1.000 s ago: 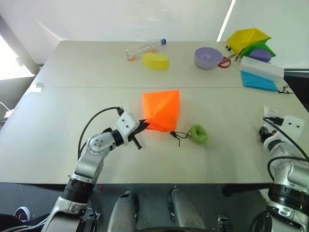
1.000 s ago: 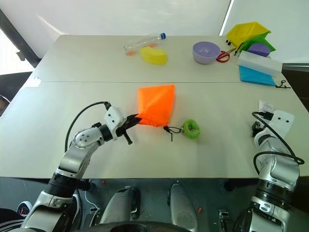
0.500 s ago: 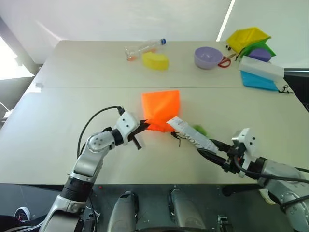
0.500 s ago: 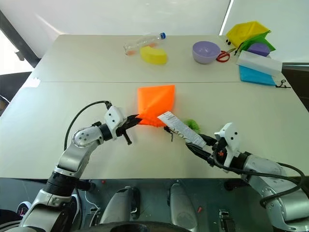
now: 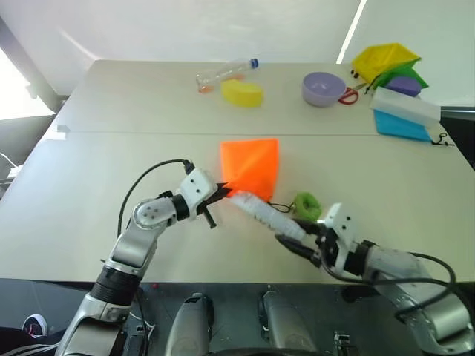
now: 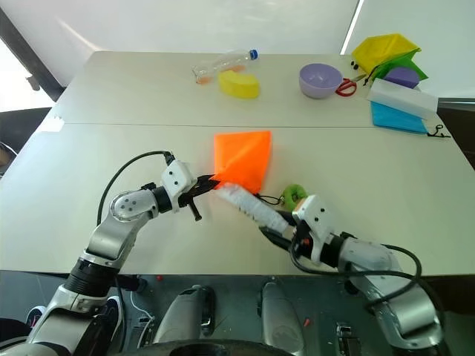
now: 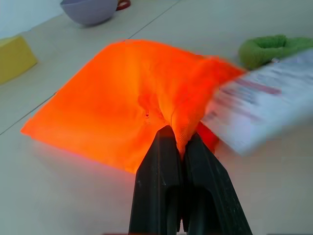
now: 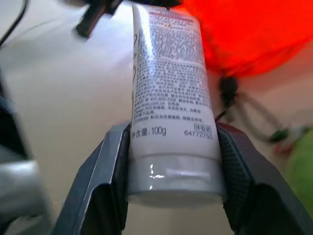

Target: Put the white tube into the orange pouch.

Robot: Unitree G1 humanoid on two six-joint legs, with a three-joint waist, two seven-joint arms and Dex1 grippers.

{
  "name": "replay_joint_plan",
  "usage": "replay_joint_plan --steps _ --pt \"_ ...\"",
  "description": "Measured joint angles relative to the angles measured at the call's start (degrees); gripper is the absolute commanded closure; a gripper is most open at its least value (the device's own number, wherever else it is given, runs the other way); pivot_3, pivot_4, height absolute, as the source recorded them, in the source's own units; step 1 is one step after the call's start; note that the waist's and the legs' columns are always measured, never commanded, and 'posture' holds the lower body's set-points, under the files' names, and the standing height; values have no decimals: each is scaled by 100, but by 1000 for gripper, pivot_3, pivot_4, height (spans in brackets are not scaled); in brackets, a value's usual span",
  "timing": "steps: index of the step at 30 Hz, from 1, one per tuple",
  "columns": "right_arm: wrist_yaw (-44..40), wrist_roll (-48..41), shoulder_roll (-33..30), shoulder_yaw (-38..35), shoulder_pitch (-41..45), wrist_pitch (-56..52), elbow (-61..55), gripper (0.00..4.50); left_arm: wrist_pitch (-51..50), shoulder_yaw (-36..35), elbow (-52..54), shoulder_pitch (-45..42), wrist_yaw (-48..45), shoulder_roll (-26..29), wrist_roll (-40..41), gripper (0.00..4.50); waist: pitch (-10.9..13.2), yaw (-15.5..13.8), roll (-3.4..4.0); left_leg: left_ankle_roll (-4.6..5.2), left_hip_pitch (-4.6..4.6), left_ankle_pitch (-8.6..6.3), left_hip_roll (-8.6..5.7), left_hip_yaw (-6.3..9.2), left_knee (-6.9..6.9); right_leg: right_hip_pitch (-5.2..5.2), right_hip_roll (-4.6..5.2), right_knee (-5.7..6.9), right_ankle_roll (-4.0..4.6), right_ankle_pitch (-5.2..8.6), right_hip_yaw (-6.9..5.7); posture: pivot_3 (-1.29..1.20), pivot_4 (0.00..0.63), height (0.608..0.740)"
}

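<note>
Where the white tube's (image 6: 249, 205) far end met the orange pouch (image 6: 243, 159), it could not be made out whether the tip had gone inside the mouth or merely lay against the fabric; in the left wrist view the tube was smeared into a pale blur. On the left, the left gripper (image 6: 205, 182) was seen fully closed, its two black fingers (image 7: 161, 186) pinched on a fold at the pouch's near edge, and that edge was lifted slightly off the table (image 6: 89, 156). The pouch was spread near the middle of the table. Toward the right, the tube was gripped around its capped end between the fingers (image 8: 107, 169) of the right gripper (image 6: 277, 226), which were parted to about the tube's width; the tube was angled up and leftward to the pouch. The lime-green ring (image 6: 295, 196) on the black cord (image 6: 267, 198) was partly covered by the right gripper. Along the far edge were seen a clear bottle (image 6: 223, 64), a yellow sponge (image 6: 239, 83), a purple bowl (image 6: 320, 79) and red scissors (image 6: 346, 86) half hidden behind it. At the far right corner a yellow bag (image 6: 382, 50), a white box and a blue pouch were noted.
</note>
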State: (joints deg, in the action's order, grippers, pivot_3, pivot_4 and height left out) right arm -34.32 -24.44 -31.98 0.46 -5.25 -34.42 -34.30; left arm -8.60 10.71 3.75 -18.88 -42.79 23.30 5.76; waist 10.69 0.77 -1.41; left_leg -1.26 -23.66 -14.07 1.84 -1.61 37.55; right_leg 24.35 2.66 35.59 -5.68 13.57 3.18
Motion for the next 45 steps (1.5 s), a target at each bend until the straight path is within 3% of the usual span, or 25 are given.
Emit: replay_joint_plan --steps 5,13,20,26,39,45 --pt "526 388 440 406 163 -13 107 2673 -133 56 41 -18 -55 19 -23 4500 -1 -2 -2 0 -2 0 0 1 -18 3 -1 -9 -1 -1 -2 0 150 740" --pt "998 865 578 782 436 -176 248 2673 -236 109 45 -45 -63 -23 -27 4500 -2 3 -2 1 0 1 -1 0 -18 4 -3 -5 -1 -1 -3 0 150 740" --pt "330 612 -325 284 127 -235 -39 2673 -220 138 45 -56 -65 -14 -25 4500 -4 -10 -5 1 -1 1 -3 1 -14 -1 -2 -9 -3 -1 -3 0 150 740" --pt "-86 529 -710 -2 -76 -165 -47 2673 -184 120 45 -136 -56 -8 -17 4500 -4 1 -5 1 11 1 -2 1 -12 -2 -8 9 -2 -2 -2 0 150 740" --pt "-327 503 -915 -427 -334 -14 60 2673 -181 120 97 -137 -59 -17 57 4500 -4 -8 -6 1 11 1 -3 1 -7 -3 -8 15 -2 -1 -1 0 150 740" --pt "-551 -73 -874 -498 -507 -332 -415 2673 -181 119 96 -155 -71 -17 70 4500 -4 7 -6 1 15 1 0 3 -3 -3 -12 29 -2 -1 0 0 150 740"
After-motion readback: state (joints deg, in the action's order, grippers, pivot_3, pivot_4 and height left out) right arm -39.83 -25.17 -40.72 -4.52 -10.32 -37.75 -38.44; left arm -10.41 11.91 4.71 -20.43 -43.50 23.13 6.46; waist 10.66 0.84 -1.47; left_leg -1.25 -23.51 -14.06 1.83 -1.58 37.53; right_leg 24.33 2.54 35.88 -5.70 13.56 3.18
